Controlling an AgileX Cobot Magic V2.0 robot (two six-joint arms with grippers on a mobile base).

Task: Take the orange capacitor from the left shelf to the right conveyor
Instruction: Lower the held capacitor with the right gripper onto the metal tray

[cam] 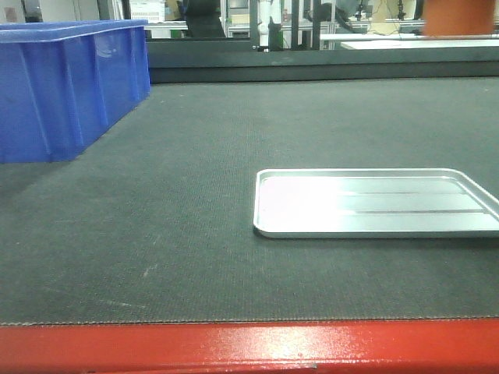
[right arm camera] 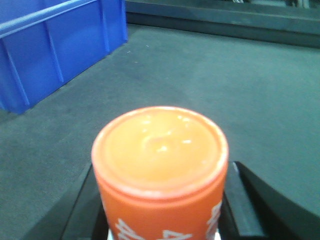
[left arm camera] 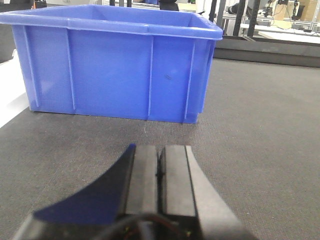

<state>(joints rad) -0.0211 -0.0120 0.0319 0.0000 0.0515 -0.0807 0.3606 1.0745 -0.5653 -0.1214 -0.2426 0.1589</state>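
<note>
The right conveyor (cam: 179,226) is filling most of the front view, its dark grey textured belt running back from a glossy red front edge. A blue bin (cam: 70,86) is sitting on the belt at the far left, and the left wrist view is showing the same bin (left arm camera: 115,65) straight ahead of the left arm. A shallow silver tray (cam: 374,202) is lying flat on the belt toward the right, well apart from the bin.

The left end effector (left arm camera: 159,175) is hovering low over the belt in front of the bin, its two dark fingers pressing together with nothing between them, so it is clenched and empty.

The right end effector (right arm camera: 160,220) is grasping the orange capacitor (right arm camera: 160,170), with black fingers showing on both sides of the can. The capacitor is standing upright in that grip above the conveyor belt, its pale orange top facing the camera and white printed characters showing low on its side. The bin's corner (right arm camera: 55,55) is lying off to the upper left of it.
</note>
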